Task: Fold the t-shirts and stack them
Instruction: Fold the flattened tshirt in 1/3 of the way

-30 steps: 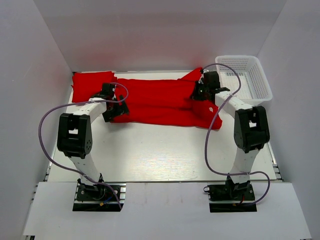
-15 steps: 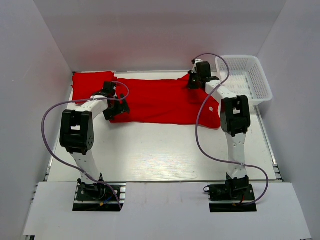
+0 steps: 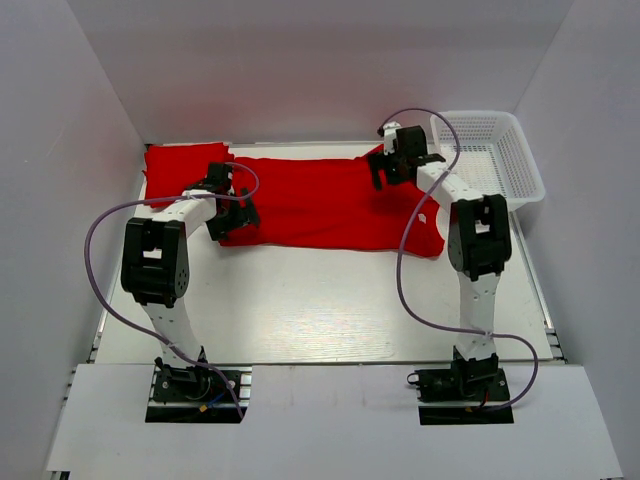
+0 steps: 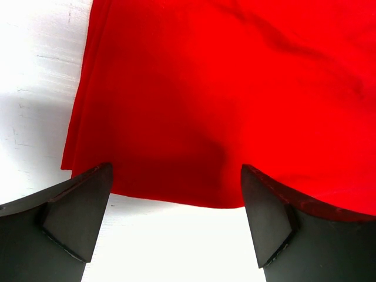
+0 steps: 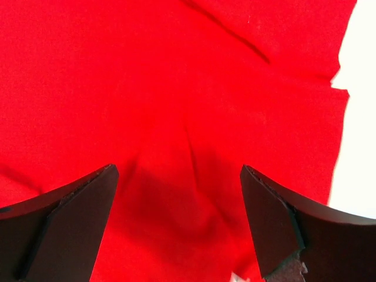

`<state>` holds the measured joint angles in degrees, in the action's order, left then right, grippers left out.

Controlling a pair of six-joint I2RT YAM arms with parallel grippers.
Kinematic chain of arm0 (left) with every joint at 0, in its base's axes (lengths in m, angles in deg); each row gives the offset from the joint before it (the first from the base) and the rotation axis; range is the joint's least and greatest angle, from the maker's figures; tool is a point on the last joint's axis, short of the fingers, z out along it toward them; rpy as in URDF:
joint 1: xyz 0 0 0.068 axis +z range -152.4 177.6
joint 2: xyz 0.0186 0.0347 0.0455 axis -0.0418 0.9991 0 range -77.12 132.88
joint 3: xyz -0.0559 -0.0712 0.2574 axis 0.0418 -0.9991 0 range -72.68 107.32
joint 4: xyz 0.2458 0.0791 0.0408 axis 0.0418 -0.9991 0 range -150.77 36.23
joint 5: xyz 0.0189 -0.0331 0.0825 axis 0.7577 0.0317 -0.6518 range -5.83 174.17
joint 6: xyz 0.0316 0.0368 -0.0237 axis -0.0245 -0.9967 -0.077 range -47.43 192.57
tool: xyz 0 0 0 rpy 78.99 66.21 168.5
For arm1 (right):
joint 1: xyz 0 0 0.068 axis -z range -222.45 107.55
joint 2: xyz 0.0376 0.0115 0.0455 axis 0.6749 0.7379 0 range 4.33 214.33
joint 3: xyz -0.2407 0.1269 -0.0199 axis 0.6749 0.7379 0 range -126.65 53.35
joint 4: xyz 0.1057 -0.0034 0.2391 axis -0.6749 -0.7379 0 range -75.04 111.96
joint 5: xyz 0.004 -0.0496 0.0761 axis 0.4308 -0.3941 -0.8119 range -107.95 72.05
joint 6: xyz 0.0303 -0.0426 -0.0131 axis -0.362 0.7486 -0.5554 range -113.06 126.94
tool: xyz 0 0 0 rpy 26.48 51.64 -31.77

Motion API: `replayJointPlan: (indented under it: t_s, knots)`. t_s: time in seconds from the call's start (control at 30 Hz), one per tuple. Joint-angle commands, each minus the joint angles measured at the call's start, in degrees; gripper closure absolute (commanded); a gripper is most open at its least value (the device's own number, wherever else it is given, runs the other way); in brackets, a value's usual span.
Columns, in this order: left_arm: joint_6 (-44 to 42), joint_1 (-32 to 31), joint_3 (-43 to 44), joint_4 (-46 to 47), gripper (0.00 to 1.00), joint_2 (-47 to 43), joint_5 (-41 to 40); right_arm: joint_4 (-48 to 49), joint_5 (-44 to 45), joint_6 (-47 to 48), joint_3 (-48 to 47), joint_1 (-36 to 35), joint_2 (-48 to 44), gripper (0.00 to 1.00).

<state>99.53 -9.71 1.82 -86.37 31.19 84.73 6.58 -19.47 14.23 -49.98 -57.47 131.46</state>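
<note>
One white table [image 3: 300, 300] carries two red masses of cloth, as far as the top view lets me count. The bigger is a long shirt [image 3: 310, 200] spread flat across the far half from 11 to 1 o'clock. Its right end reaches down toward 2 o'clock, near the right arm [image 3: 482, 240]. There are two arms; the left arm [image 3: 150, 265] bends in from 8 o'clock. Each trails one purple cable, so two cables [image 3: 95, 250]. One white mesh basket [image 3: 520, 150] sits at 1 o'clock, just beside the long shirt's far right corner. A folded shirt [image 3: 175, 175] lies at 10 o'clock, touching the long one's left end; how many layers it has I cannot tell. The left claw [image 3: 232, 218] stands wide over the long shirt's left near corner. The right claw [image 3: 385, 172] stands wide over its far right part. Only the left wrist view shows that corner's hem lying between the spread left claw [image 4: 175, 170] fingers with bare table below. Only the right wrist view shows creased cloth under the spread right claw [image 5: 177, 169], nothing gripped.
</note>
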Motion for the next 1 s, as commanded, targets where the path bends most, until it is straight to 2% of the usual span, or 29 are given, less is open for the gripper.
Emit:
replayJointPlan:
  t_s: [0.0, 0.13, 0.3, 0.4, 0.43, 0.5, 0.67, 0.8, 0.87, 0.97]
  knots:
    - [-0.51, -0.25, 0.74, -0.01, 0.0, -3.11, -0.38, -1.58, 0.12, 10.19, 7.05, -0.35, -8.03, 0.1]
    - [-0.51, -0.25, 0.12, -0.01, 0.0, -3.63, -0.38, -2.73, 0.37, 15.55, 12.09, -0.7, -10.94, 0.1]
    - [-0.51, -0.25, -0.5, -0.01, 0.0, -3.63, -0.38, -3.25, -2.87, 18.63, 12.63, -1.85, -10.86, 0.11]
    - [-0.51, -0.25, -0.5, -0.01, 0.0, -3.63, 0.14, -3.78, -2.88, 18.03, 11.14, -2.81, -9.19, 0.17]
    - [-0.51, -0.25, -0.5, -0.01, 0.0, -3.63, 0.15, -3.78, -2.79, 17.76, 10.78, -2.82, -8.4, 0.24]
    - [-0.51, -0.25, -1.02, 0.51, 0.0, -3.11, 0.15, -3.87, -2.79, 17.15, 10.52, -3.34, -7.95, 0.27]
    - [0.02, -0.25, -1.55, 0.52, 0.0, -3.11, 0.15, -3.17, -2.7, 16.35, 10.08, -3.96, -6.11, 0.41]
    - [0.02, -0.25, -2.17, 1.04, 0.0, -2.58, 0.15, -1.6, -1.12, 15.21, 9.64, -4.05, -4.44, 0.41]
    - [0.02, -0.25, -2.69, 1.05, 0.0, -2.58, 0.15, -0.71, -0.24, 14.07, 9.81, -4.13, -4.09, 0.5]
    - [0.02, -0.25, -2.69, 1.05, 0.0, -2.58, 0.15, 1.74, 0.9, 12.84, 9.81, -4.05, -3.47, 0.57]
